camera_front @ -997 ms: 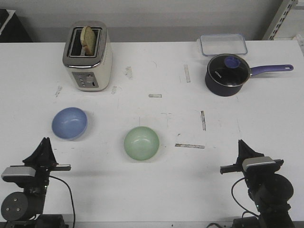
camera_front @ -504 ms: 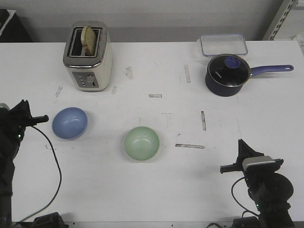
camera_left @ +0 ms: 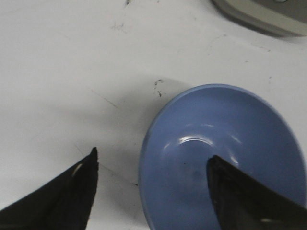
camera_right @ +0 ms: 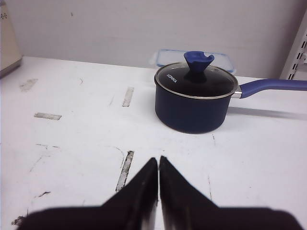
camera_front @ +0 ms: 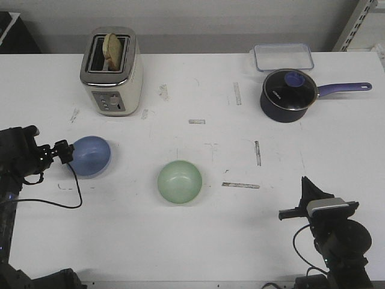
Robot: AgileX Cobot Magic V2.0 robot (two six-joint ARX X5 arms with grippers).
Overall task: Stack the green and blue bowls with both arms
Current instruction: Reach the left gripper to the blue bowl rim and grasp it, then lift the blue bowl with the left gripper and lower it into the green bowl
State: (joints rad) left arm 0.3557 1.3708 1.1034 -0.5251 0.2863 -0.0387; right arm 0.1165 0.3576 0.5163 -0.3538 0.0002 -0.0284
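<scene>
Glossy periwinkle-blue bowl (camera_front: 90,156) sits left of the pale mint-green bowl (camera_front: 179,181), well apart. The left gripper (camera_left: 151,184), fingers spread, straddles the blue rim; closing off-centre could skid it away. The right gripper (camera_right: 158,184) rests with fingers together.

Bright even overhead light, soft shadows; glare on blue bowl (camera_left: 216,158); wrist-cam fingers (camera_left: 67,201) blurred, maybe defocus.

blue bowl (camera_front: 89,156) to green bowl (camera_front: 179,181): bare table (camera_front: 132,205) between | toaster (camera_front: 112,70), saucepan (camera_front: 289,94): well back
</scene>
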